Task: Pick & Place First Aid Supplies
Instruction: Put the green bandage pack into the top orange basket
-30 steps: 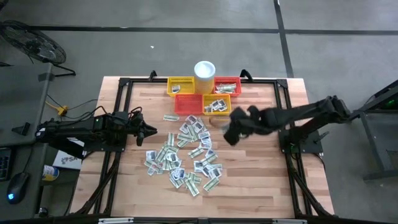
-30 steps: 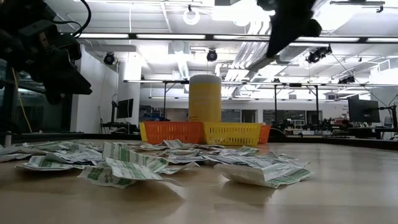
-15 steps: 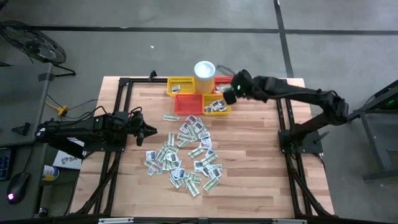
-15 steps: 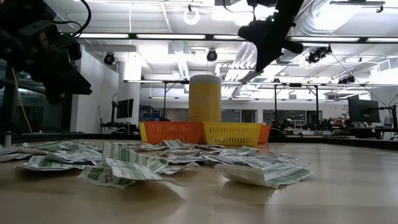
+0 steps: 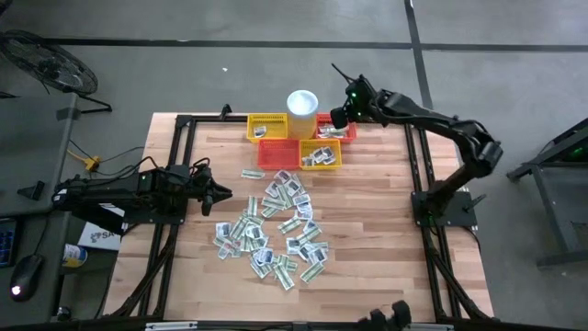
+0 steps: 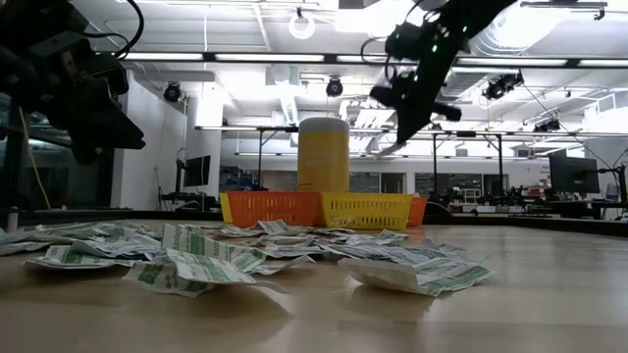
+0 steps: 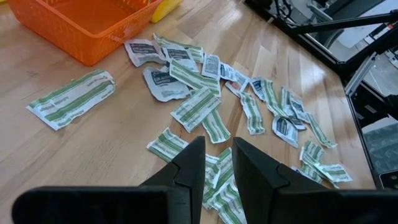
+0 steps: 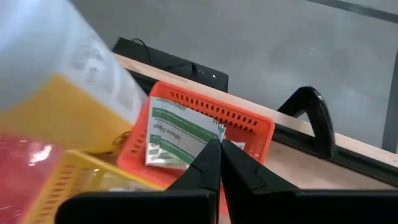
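A few sachets are already binned, and one more point(image 8: 177, 137) is pinched between the closed right gripper point(image 8: 217, 151) fingers above the red-orange basket point(image 8: 252, 127) — most supplies point(image 5: 276, 225) remain unsorted, scattered well in front of it.

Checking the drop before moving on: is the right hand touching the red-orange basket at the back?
Apart. The low view shows the right hand hanging well above the red-orange basket, open air between.

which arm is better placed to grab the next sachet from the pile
Left, probably. The left pincer hovers at the edge of the scattered pile of white and green flat sachets, fingers slightly parted. The right pincer is away over the far red-orange mesh basket, fingers together.
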You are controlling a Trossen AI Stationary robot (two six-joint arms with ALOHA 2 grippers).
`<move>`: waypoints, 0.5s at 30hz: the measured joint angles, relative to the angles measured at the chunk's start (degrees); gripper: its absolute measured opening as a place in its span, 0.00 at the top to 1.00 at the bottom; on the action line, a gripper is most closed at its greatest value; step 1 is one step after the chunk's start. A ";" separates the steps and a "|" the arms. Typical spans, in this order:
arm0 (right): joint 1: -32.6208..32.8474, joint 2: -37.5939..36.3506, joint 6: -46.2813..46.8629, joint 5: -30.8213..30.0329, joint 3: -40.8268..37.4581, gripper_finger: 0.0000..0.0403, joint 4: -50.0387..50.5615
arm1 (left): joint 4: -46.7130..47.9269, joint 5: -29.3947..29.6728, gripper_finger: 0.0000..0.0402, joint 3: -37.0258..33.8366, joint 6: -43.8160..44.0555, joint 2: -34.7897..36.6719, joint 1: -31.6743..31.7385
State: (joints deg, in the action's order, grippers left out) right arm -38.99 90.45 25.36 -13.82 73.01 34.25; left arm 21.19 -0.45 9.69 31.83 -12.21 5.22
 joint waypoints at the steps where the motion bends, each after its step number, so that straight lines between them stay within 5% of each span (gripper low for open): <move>1: -0.52 1.15 -0.35 0.38 0.00 1.00 -0.80 | -0.02 0.00 0.80 0.00 0.02 -0.02 -0.01; 15: -3.42 13.44 -0.40 5.75 0.00 1.00 -6.80 | 0.00 0.00 0.80 0.02 0.00 -0.01 0.00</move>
State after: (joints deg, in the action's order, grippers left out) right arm -42.41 103.90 24.96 -8.08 73.01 27.45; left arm 21.19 -0.45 9.71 31.84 -12.22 5.22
